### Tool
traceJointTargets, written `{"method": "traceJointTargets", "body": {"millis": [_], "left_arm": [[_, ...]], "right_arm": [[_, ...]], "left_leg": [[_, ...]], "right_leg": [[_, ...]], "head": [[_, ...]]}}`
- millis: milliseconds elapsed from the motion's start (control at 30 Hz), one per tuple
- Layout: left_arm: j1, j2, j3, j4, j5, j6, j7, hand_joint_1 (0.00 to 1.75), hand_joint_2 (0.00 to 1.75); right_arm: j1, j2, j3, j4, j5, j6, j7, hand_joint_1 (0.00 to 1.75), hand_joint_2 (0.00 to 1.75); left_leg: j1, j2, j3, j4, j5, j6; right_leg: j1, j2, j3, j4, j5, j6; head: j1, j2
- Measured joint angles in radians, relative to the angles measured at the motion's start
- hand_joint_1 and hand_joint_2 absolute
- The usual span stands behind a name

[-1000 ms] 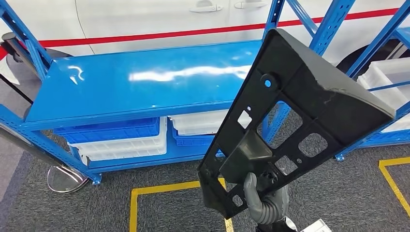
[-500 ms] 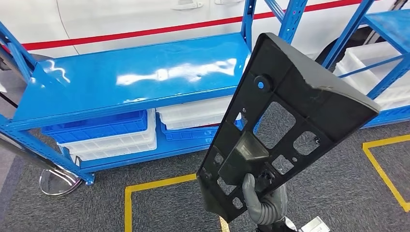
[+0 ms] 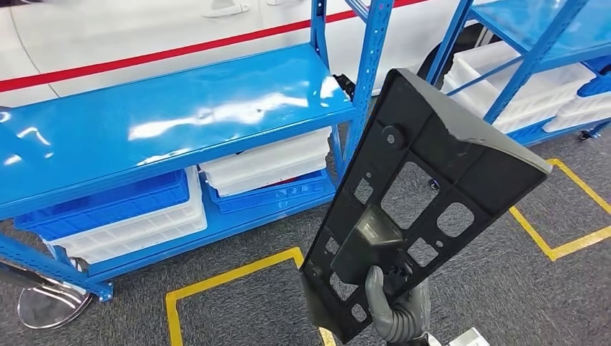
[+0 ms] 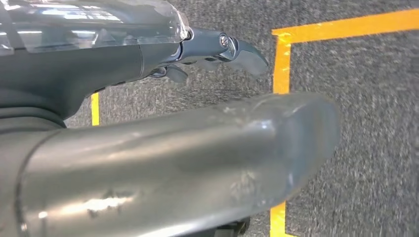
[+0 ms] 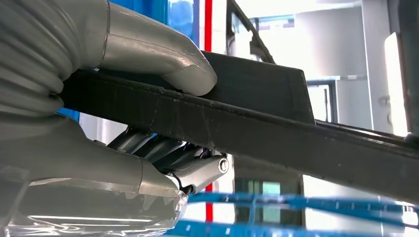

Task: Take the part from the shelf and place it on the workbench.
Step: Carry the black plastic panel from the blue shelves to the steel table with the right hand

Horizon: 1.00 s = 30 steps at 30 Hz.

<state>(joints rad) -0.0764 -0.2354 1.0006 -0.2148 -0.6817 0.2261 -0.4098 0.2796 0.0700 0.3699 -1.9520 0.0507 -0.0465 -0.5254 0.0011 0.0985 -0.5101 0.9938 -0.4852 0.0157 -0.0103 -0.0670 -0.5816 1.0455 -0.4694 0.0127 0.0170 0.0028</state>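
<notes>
The part [image 3: 461,155] is a large black plastic panel with several cut-out holes, held upright and tilted in front of me. My right hand [image 3: 393,310] grips it at its lower end, above the carpet. In the right wrist view the thumb [image 5: 163,54] presses on one face of the part [image 5: 276,133] and the darker fingers curl under the other. My left hand [image 4: 148,148] hangs over the grey carpet with its fingers apart and nothing in it.
The blue shelf [image 3: 180,115] stands bare-topped to the left, with white bins [image 3: 266,162] and blue bins [image 3: 108,205] underneath. A second blue rack [image 3: 533,21] with white bins is at the right. Yellow tape [image 3: 230,277] marks the carpet. A white car body [image 3: 144,29] is behind.
The whole picture has slid left as the camera turns right; the second rack has come further into view. The part stays in my right hand at the same place in the picture.
</notes>
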Motion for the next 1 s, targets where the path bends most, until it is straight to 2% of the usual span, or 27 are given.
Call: {"method": "traceJointTargets", "body": {"millis": [33,67,100,133,200,233,267,300,333,367,400,433,467,533,567,600,633,667,700,767,800,833,867,900,933,1000], "left_arm": [[0.000,0.000,0.000,0.000,0.000,-0.003,0.000,0.00,0.00],[-0.001,0.000,0.000,0.000,0.000,-0.005,0.000,0.00,0.00],[-0.003,0.000,0.000,0.000,-0.001,-0.006,0.000,0.00,0.00],[-0.004,0.000,0.000,0.000,-0.001,-0.007,0.000,0.00,0.00],[-0.005,0.000,0.001,0.000,-0.002,-0.009,0.000,0.00,0.00],[-0.004,0.000,0.001,0.000,-0.002,-0.009,0.000,0.00,0.00],[-0.002,0.000,0.002,0.000,-0.002,-0.009,0.000,0.00,0.00],[-0.001,0.000,0.002,0.000,-0.002,-0.009,0.000,0.00,0.00],[0.001,0.000,0.003,0.000,-0.002,-0.009,0.000,0.00,0.00],[0.001,0.000,0.004,0.000,-0.002,-0.009,0.000,0.00,0.00],[0.002,0.000,0.004,0.000,-0.002,-0.010,0.000,0.00,0.00],[0.002,0.000,0.004,0.000,-0.002,-0.010,0.000,0.00,0.00],[0.002,0.001,0.005,0.000,-0.002,-0.010,0.000,0.00,0.00],[0.002,0.002,0.006,0.000,-0.002,-0.011,0.000,0.00,0.00],[0.002,0.002,0.007,0.000,-0.002,-0.011,0.000,0.00,0.00],[0.001,0.002,0.007,0.000,-0.003,-0.011,0.000,0.00,0.00],[0.001,0.002,0.007,0.000,-0.003,-0.011,0.000,0.00,0.00],[0.000,0.001,0.007,0.000,-0.003,-0.012,0.000,0.00,0.00],[0.001,0.001,0.007,0.000,-0.003,-0.013,0.000,0.00,0.00],[0.003,0.001,0.007,0.000,-0.005,-0.015,0.000,0.00,0.00],[0.004,0.001,0.007,0.000,-0.005,-0.016,0.000,0.00,0.00],[0.004,0.002,0.007,0.000,-0.006,-0.017,0.000,0.00,0.00],[0.004,0.002,0.007,0.000,-0.007,-0.017,-0.001,0.00,0.00],[0.003,0.002,0.007,0.000,-0.008,-0.017,-0.001,0.00,0.00],[0.002,0.002,0.007,0.000,-0.009,-0.017,-0.001,0.00,0.00],[0.000,0.001,0.007,0.000,-0.011,-0.017,-0.002,0.00,0.00]], "right_arm": [[0.001,0.000,-0.003,0.001,-0.001,0.000,-0.001,1.75,1.75],[0.003,0.000,-0.005,0.001,-0.001,0.000,-0.002,1.75,1.75],[0.005,0.000,-0.008,0.002,-0.001,0.000,-0.003,1.75,1.75],[0.007,0.001,-0.010,0.002,0.000,0.000,-0.004,1.75,1.75],[0.010,0.003,-0.015,0.002,0.003,0.001,-0.007,1.75,1.75],[0.011,0.005,-0.016,0.002,0.006,0.001,-0.009,1.75,1.75],[0.011,0.006,-0.017,0.002,0.008,0.001,-0.011,1.75,1.75],[0.013,0.007,-0.017,0.003,0.011,0.001,-0.012,1.75,1.75],[0.015,0.007,-0.019,0.004,0.013,0.001,-0.014,1.75,1.75],[0.018,0.007,-0.020,0.004,0.015,0.000,-0.014,1.75,1.75],[0.022,0.007,-0.022,0.005,0.017,0.000,-0.015,1.75,1.75],[0.025,0.008,-0.024,0.005,0.019,-0.001,-0.016,1.75,1.75],[0.027,0.009,-0.026,0.005,0.022,-0.002,-0.017,1.75,1.75],[0.031,0.012,-0.031,0.005,0.029,-0.004,-0.021,1.75,1.75],[0.034,0.014,-0.034,0.005,0.033,-0.005,-0.022,1.75,1.75],[0.039,0.016,-0.039,0.005,0.037,-0.006,-0.023,1.75,1.75],[0.045,0.017,-0.043,0.005,0.040,-0.007,-0.025,1.75,1.75],[0.050,0.018,-0.047,0.005,0.042,-0.009,-0.026,1.75,1.75],[0.053,0.018,-0.052,0.004,0.045,-0.011,-0.028,1.75,1.75],[0.056,0.019,-0.058,0.004,0.047,-0.015,-0.030,1.75,1.75],[0.058,0.020,-0.062,0.004,0.047,-0.016,-0.030,1.75,1.75],[0.061,0.020,-0.065,0.004,0.048,-0.017,-0.031,1.75,1.75],[0.065,0.021,-0.069,0.005,0.048,-0.017,-0.031,1.75,1.75],[0.068,0.021,-0.073,0.005,0.048,-0.018,-0.031,1.75,1.75],[0.071,0.022,-0.077,0.005,0.048,-0.017,-0.031,1.75,1.75],[0.074,0.025,-0.085,0.004,0.050,-0.016,-0.032,1.75,1.75]], "left_leg": [[-0.003,0.009,0.000,0.003,-0.003,-0.005],[-0.005,0.019,0.001,0.005,-0.005,-0.010],[-0.005,0.029,0.003,0.004,-0.007,-0.014],[-0.004,0.024,0.004,0.008,-0.013,-0.019],[0.001,-0.026,-0.014,0.058,-0.053,-0.030],[0.005,-0.059,-0.037,0.113,-0.087,-0.035],[0.007,-0.080,-0.068,0.183,-0.123,-0.038],[0.008,-0.088,-0.097,0.247,-0.148,-0.040],[0.010,-0.091,-0.114,0.286,-0.155,-0.042],[0.011,-0.092,-0.116,0.289,-0.142,-0.043],[0.013,-0.095,-0.099,0.250,-0.110,-0.043],[0.016,-0.109,-0.070,0.186,-0.071,-0.043],[0.019,-0.139,-0.042,0.120,-0.042,-0.042],[0.024,-0.189,-0.012,0.038,-0.018,-0.037],[0.022,-0.199,-0.010,0.028,-0.021,-0.033],[0.021,-0.188,-0.009,0.025,-0.019,-0.027],[0.021,-0.174,-0.008,0.022,-0.014,-0.020],[0.021,-0.160,-0.007,0.017,-0.009,-0.011],[0.022,-0.143,-0.007,0.012,-0.005,-0.003],[0.018,-0.109,-0.009,0.007,0.000,0.006],[0.015,-0.091,-0.011,0.007,0.000,0.007],[0.013,-0.074,-0.012,0.008,0.000,0.008],[0.012,-0.058,-0.012,0.008,-0.001,0.008],[0.012,-0.043,-0.012,0.009,-0.002,0.008],[0.011,-0.030,-0.011,0.009,-0.003,0.006],[0.007,-0.009,-0.008,0.012,-0.008,-0.002]], "right_leg": [[0.005,-0.010,0.010,-0.023,0.001,-0.008],[0.009,-0.005,0.008,-0.026,0.000,-0.014],[0.007,0.009,0.005,-0.027,0.002,-0.020],[0.004,0.020,0.004,-0.030,0.005,-0.025],[-0.003,0.043,0.002,-0.036,0.012,-0.038],[-0.004,0.054,0.000,-0.036,0.015,-0.042],[-0.005,0.066,-0.003,-0.036,0.017,-0.045],[-0.004,0.080,-0.006,-0.035,0.018,-0.046],[-0.004,0.095,-0.007,-0.033,0.019,-0.046],[-0.005,0.110,-0.009,-0.030,0.019,-0.046],[-0.006,0.125,-0.009,-0.027,0.019,-0.045],[-0.007,0.139,-0.010,-0.023,0.018,-0.043],[-0.006,0.153,-0.013,-0.019,0.018,-0.038],[-0.008,0.178,-0.025,-0.012,0.022,-0.024],[-0.009,0.190,-0.031,-0.012,0.027,-0.015],[-0.011,0.203,-0.036,-0.014,0.032,-0.006],[-0.012,0.203,-0.039,-0.014,0.034,0.001],[-0.011,0.184,-0.046,-0.004,0.027,0.006],[-0.009,0.154,-0.059,0.024,0.008,0.009],[-0.006,0.091,-0.110,0.136,-0.059,0.014],[-0.006,0.080,-0.138,0.200,-0.089,0.016],[-0.007,0.075,-0.155,0.244,-0.104,0.018],[-0.007,0.072,-0.154,0.253,-0.101,0.018],[-0.008,0.067,-0.133,0.225,-0.081,0.018],[-0.007,0.056,-0.095,0.164,-0.052,0.015],[0.000,0.012,-0.018,0.033,-0.014,0.004]], "head": [[-0.001,0.000],[-0.002,0.000],[-0.002,0.000],[-0.002,0.000],[-0.006,0.000],[-0.008,0.000],[-0.010,0.000],[-0.010,0.000],[-0.010,0.000],[-0.010,0.000],[-0.010,0.000],[-0.010,0.000],[-0.010,0.000],[-0.010,0.000],[-0.009,0.000],[-0.009,0.000],[-0.009,0.000],[-0.007,0.000],[-0.004,0.000],[0.000,0.000],[0.000,0.000],[0.000,0.000],[0.000,0.000],[0.000,0.000],[0.001,0.000],[0.000,0.000]]}}
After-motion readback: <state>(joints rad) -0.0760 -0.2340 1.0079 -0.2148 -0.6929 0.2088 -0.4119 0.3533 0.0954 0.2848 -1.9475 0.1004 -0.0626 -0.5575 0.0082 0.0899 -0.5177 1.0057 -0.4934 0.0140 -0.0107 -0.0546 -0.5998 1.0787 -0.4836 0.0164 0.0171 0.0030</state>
